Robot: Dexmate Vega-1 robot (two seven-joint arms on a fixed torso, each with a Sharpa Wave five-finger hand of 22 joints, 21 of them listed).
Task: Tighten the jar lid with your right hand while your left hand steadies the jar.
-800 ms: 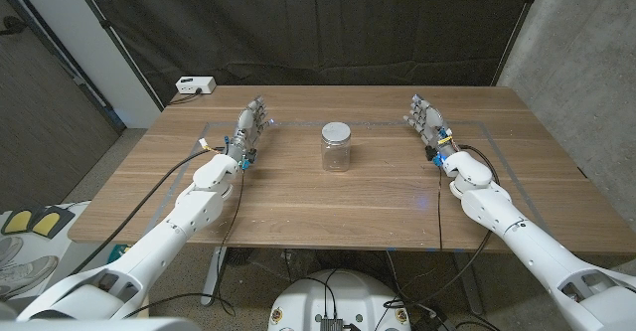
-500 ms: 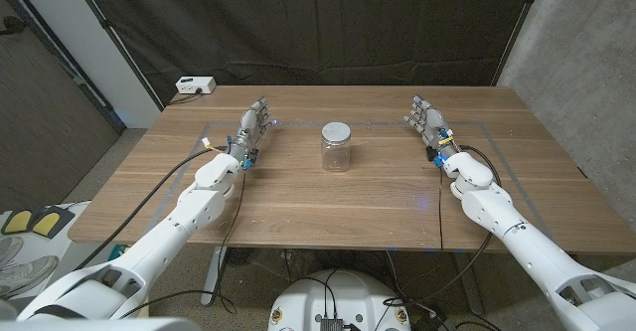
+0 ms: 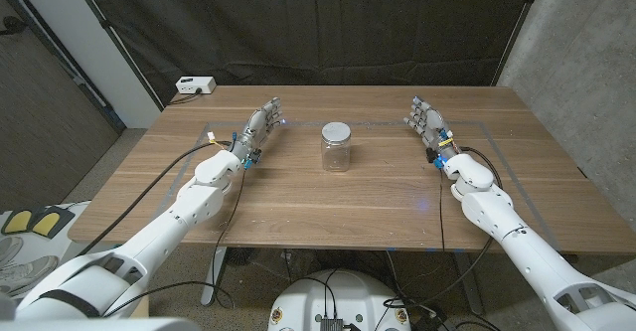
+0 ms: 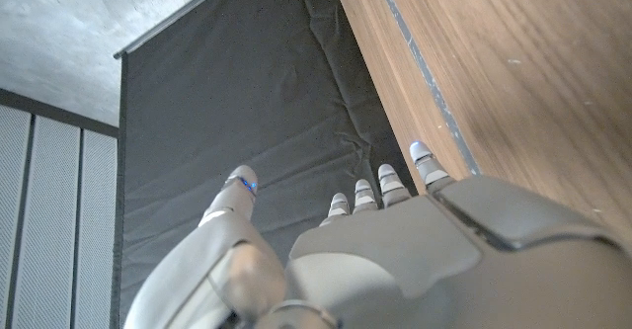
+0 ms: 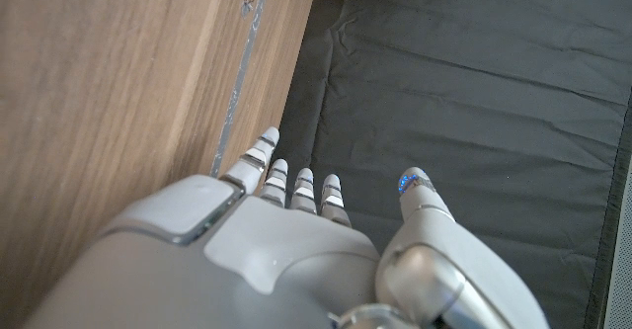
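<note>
A clear glass jar (image 3: 337, 153) with a silver lid (image 3: 336, 131) stands upright at the middle of the wooden table (image 3: 348, 197). My left hand (image 3: 257, 129) is to the left of the jar, fingers apart, holding nothing, a clear gap away from it. My right hand (image 3: 426, 122) is to the right of the jar, farther off, fingers apart and empty. In the left wrist view my left hand (image 4: 395, 250) reaches toward the dark curtain with the table edge beside it. In the right wrist view my right hand (image 5: 286, 240) does the same.
A small white box (image 3: 194, 85) sits at the table's far left corner. A black curtain (image 3: 328, 23) hangs behind the table. Thin tape lines (image 3: 497, 142) mark a rectangle on the tabletop. Cables (image 3: 179, 172) trail along both forearms.
My left hand has shifted a little to the right, toward the jar. The right hand and the jar have stayed where they were.
</note>
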